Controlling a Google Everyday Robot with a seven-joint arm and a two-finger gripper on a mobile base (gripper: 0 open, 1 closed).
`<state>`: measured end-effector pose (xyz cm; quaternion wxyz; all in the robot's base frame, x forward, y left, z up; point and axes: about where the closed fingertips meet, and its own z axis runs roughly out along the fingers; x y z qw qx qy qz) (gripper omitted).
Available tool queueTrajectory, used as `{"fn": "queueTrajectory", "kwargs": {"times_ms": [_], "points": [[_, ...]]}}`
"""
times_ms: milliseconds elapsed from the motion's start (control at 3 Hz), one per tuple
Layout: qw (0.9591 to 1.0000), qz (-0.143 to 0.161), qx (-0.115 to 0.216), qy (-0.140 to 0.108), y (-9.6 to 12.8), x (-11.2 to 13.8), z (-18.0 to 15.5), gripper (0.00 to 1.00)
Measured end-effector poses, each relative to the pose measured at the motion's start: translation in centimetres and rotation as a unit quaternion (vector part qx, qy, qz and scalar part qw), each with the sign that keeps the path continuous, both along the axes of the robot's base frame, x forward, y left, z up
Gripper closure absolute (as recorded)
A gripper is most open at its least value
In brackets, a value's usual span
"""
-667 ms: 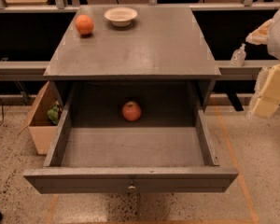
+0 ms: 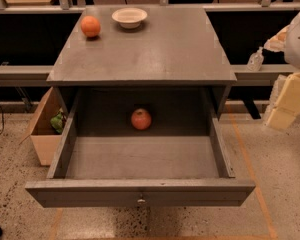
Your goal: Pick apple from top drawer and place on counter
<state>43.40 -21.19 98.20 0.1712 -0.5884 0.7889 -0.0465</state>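
hand (image 2: pixel 286 106) at right edge, barely any shift

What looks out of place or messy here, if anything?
Nothing is spilled or broken. The one odd thing is an apple lying alone at the back of the open drawer, while the orange and bowl sit on the counter. The robot's claw hangs off to the right.

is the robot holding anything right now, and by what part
Nothing appears held. The gripper hangs at the right edge, beside the counter; the apple lies loose at the back of the top drawer.
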Motion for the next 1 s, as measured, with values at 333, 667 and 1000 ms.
{"fn": "queueTrajectory", "kwargs": {"times_ms": [333,667,1000], "points": [[0.9971,-0.043,0.059,0.021,1.8,-1.5,-3.6,0.00],[0.9855,-0.061,0.150,0.051,4.5,-3.7,-10.3,0.00],[0.9662,-0.040,0.248,0.060,8.9,-5.5,-16.5,0.00]]}}
